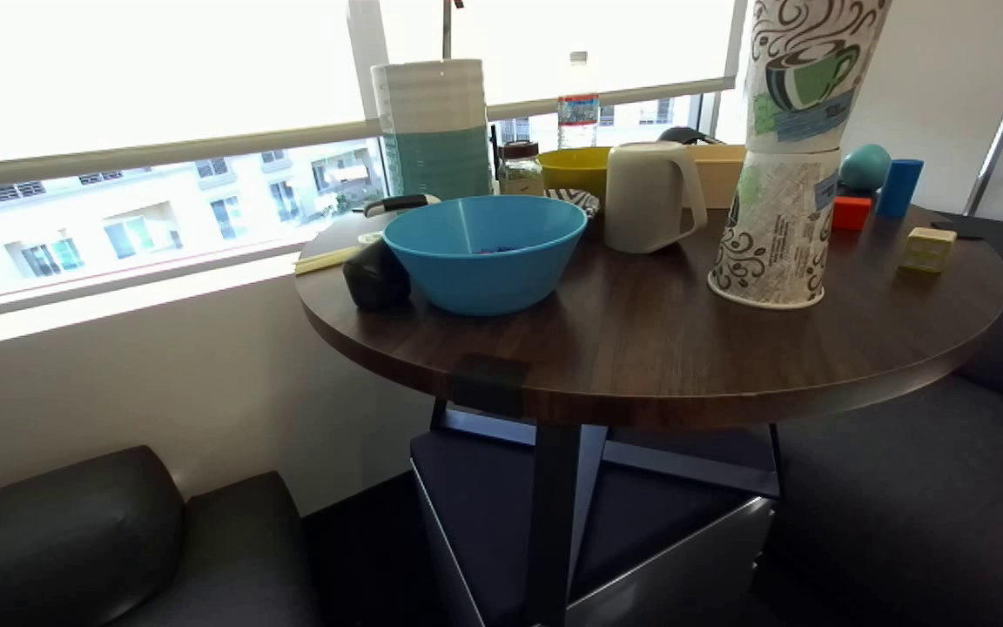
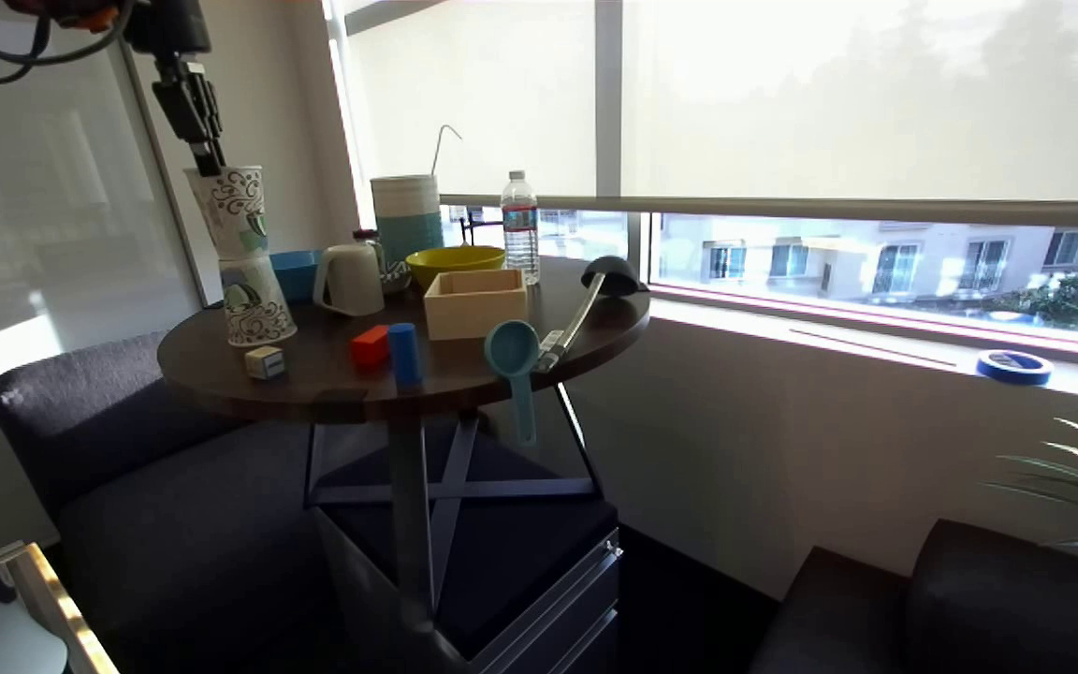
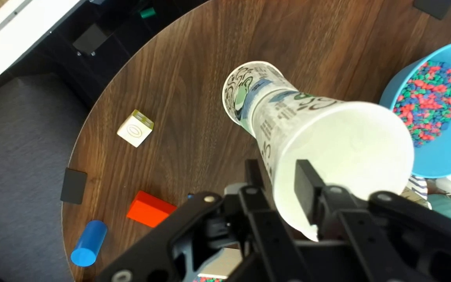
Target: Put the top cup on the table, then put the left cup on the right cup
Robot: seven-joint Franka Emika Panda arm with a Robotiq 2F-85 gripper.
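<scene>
Two patterned paper cups stand stacked base to base on the round dark wooden table. The top cup is upright with its mouth up and leans slightly in an exterior view. The lower cup is upside down, rim on the table. Both show dark swirls and a green cup picture, so I cannot tell the left cup by colour. In the wrist view, my gripper is open at the rim of the top cup, one finger over its mouth, the other outside the wall. The gripper also shows in an exterior view.
A blue bowl and a white pitcher stand near the stack. A toy cube, red block, blue cylinder, wooden box and teal scoop lie on the other side.
</scene>
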